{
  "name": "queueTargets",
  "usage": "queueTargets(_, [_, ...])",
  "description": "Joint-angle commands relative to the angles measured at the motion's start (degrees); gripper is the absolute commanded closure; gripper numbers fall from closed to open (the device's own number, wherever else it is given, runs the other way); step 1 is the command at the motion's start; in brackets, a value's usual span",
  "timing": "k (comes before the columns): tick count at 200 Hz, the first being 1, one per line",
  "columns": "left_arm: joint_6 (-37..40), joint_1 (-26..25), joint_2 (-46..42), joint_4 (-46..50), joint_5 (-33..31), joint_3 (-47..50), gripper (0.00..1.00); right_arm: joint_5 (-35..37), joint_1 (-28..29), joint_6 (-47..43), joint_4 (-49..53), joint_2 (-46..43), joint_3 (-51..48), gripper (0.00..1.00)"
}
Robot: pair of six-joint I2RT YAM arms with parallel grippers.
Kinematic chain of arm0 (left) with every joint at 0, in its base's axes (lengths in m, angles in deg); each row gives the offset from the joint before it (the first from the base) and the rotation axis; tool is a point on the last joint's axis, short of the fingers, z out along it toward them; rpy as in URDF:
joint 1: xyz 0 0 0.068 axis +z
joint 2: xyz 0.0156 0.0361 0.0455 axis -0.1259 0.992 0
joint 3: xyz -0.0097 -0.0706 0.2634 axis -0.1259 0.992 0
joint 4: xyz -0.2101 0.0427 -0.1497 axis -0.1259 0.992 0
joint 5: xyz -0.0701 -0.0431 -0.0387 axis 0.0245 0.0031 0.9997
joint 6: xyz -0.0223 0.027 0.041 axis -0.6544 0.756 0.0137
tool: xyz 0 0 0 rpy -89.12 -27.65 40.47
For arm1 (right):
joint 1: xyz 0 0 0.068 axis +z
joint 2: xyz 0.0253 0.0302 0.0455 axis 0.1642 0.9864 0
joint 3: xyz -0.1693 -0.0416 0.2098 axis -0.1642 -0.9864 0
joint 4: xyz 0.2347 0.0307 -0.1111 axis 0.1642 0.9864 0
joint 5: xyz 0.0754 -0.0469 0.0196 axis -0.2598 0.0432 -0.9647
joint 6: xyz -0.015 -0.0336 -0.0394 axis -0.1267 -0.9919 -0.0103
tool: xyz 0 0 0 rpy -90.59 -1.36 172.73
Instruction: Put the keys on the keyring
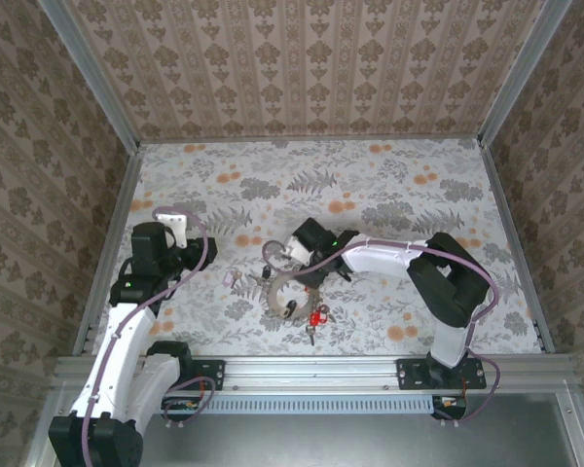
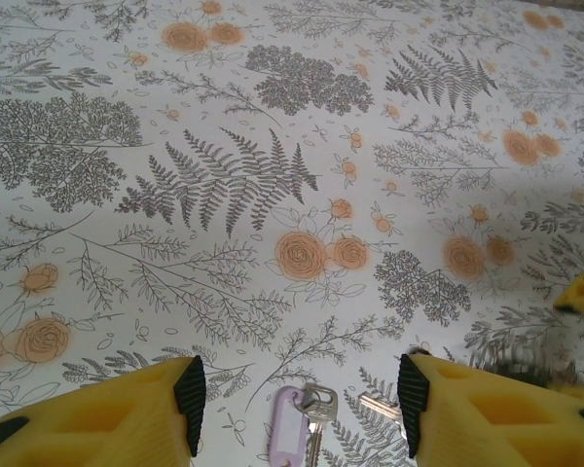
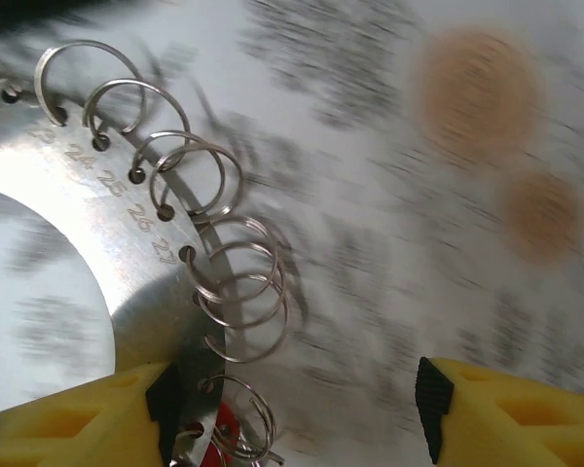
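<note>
Robot lab test booth: patterned wallpaper walls [image 1: 311, 68], bare metal frame [image 1: 95, 83], floral-covered table [image 1: 419, 209] boxed in.

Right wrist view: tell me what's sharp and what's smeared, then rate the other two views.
Right wrist view: the keyring and its stamped numbers read fairly crisp, the tablecloth behind is streaked with blur. Left wrist view: tablecloth print sharp, lilac-tagged key clear, a blurred patch at the right edge. Top external view: even light, no glare.

My left wrist view's bottom edge cuts off the lilac key tag [image 2: 290, 430]. Right wrist view: keyring [image 3: 136, 255] runs off left, surface [image 3: 370, 272] behind blurred.
</note>
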Motion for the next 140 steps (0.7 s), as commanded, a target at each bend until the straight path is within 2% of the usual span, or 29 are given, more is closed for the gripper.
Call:
queueTargets(1, [-1.42,0.45,-1.9,0.9,0.73,1.31,0.42,0.95,-2.74,-6.69,2.16,-3.7,0.05,0.34])
queueTargets(27, [-3.7,0.5,-2.94,2.29,1.08,2.38,0.41,-8.46,-2.2,-16.34,2.94,-8.97,-0.91,0.34])
queueTargets(73, [-7.04,1.13,-3.67,3.28,1.62,4.19,0.4,-19.95,5.23,-23.0,4.99,-12.23,-0.97,0.37])
queueTargets(88, [-7.01,1.24,-4.02,3.14,1.78,4.81,0.4,-20.15,7.37,-27.77,4.51,-11.56,-1.9,0.43])
queueTargets(107, [-5.66,1.26,-4.77,3.34,1.78,4.98,0.4,-18.9,7.48,-31.9,4.19,-10.01,-1.27,0.53])
queueTargets(140, [-3.73,1.26,-7.1,4.41,1.01,5.06,0.4,-20.33,7.51,-43.86,15.32,-4.42,6.45,0.63])
